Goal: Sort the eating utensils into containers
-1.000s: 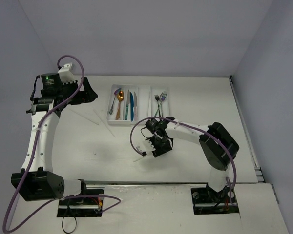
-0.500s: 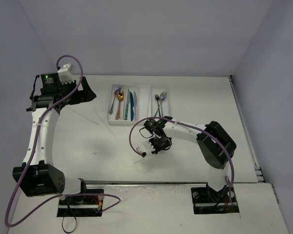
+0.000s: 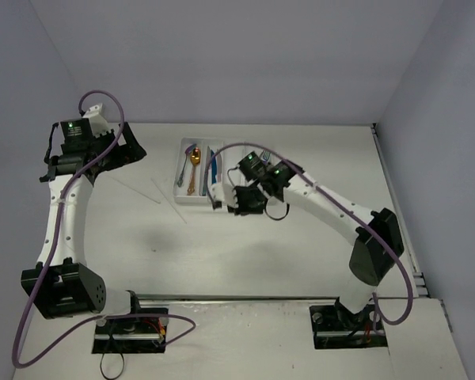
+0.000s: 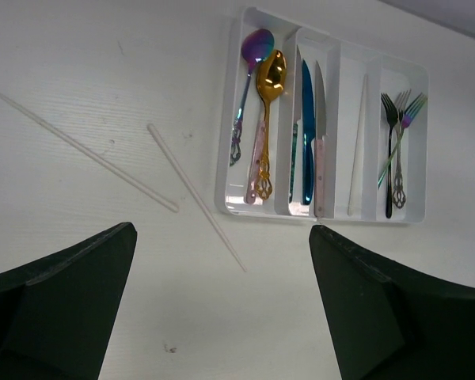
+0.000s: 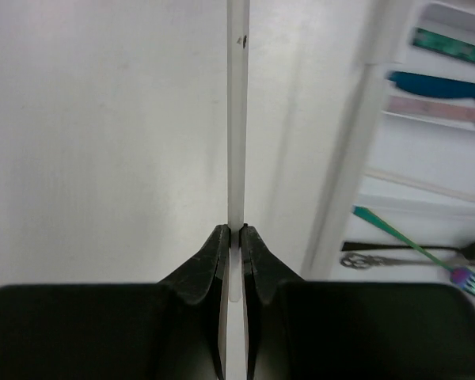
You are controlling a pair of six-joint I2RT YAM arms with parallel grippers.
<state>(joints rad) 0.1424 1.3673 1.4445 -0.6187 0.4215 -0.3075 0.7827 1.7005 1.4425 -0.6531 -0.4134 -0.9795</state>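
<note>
My right gripper (image 5: 236, 231) is shut on a thin pale stick (image 5: 237, 119) that points straight out from the jaws. It hangs at the near end of the white cutlery tray (image 3: 191, 201), whose rim (image 5: 356, 142) runs just right of the stick. The tray holds a purple spoon (image 4: 257, 43), a gold spoon (image 4: 269, 75), a blue knife (image 4: 307, 119), a silver knife (image 4: 320, 134), one pale stick (image 4: 358, 150) and forks (image 4: 396, 134). Two more sticks (image 4: 87, 152) (image 4: 196, 196) lie on the table left of the tray. My left gripper (image 4: 222, 317) hovers open above them, holding nothing.
In the top view my right arm (image 3: 317, 198) crosses over the right half of the tray. The left arm (image 3: 63, 214) stands along the table's left side. Walls close in the table at the back and on both sides.
My right gripper has shut on the stick, lifted it off the table's near middle and carried it to the tray's near end. The left arm has shifted slightly left.
</note>
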